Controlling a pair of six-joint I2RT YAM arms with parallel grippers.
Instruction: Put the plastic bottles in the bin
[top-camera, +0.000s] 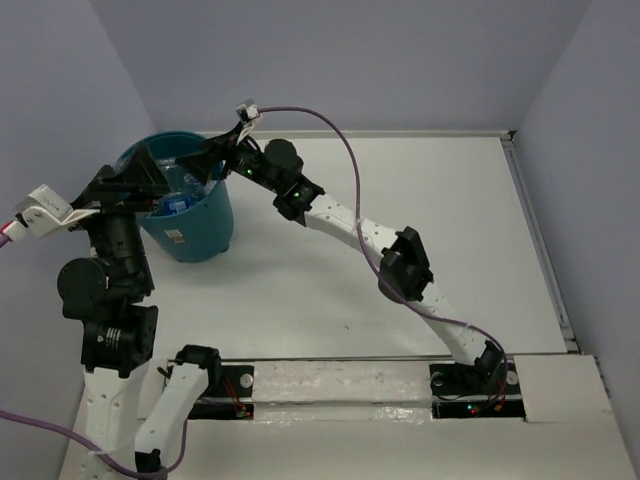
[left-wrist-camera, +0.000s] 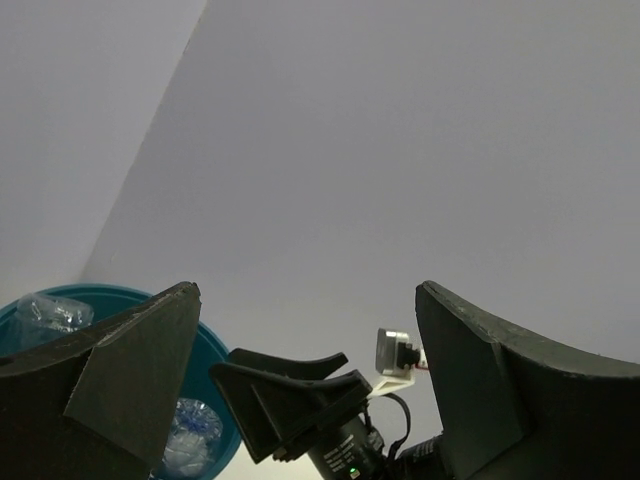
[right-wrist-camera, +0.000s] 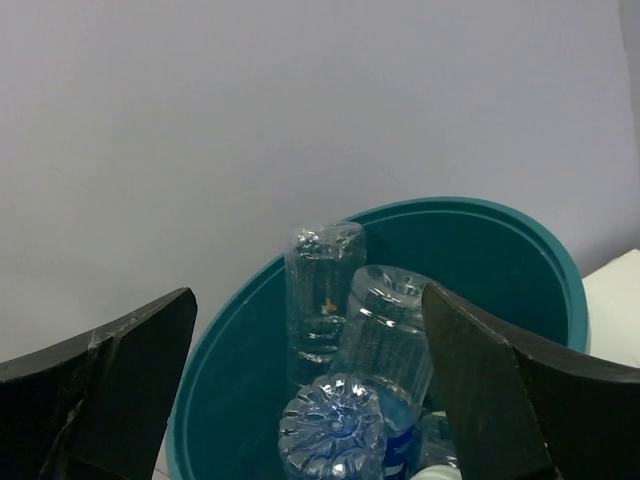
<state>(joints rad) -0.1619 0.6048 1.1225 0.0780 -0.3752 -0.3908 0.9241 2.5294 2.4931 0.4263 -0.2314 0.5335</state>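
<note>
The round teal bin (top-camera: 200, 228) stands at the back left of the table. It holds several clear plastic bottles (top-camera: 178, 204), some with blue labels. In the right wrist view the bin (right-wrist-camera: 225, 370) fills the lower frame, with bottles (right-wrist-camera: 325, 290) standing and lying inside it. My right gripper (top-camera: 203, 158) (right-wrist-camera: 308, 292) is open and empty over the bin's right rim. My left gripper (top-camera: 160, 176) (left-wrist-camera: 307, 290) is open and empty over the bin's left side. The left wrist view shows the bin rim (left-wrist-camera: 215, 420), two bottles (left-wrist-camera: 190, 435) and the right gripper (left-wrist-camera: 295, 395).
Grey walls stand close behind and to the left of the bin. The white table (top-camera: 400, 200) stretches to the right, with a raised edge (top-camera: 540, 240) along its right side. The right arm (top-camera: 400, 265) reaches diagonally across the table.
</note>
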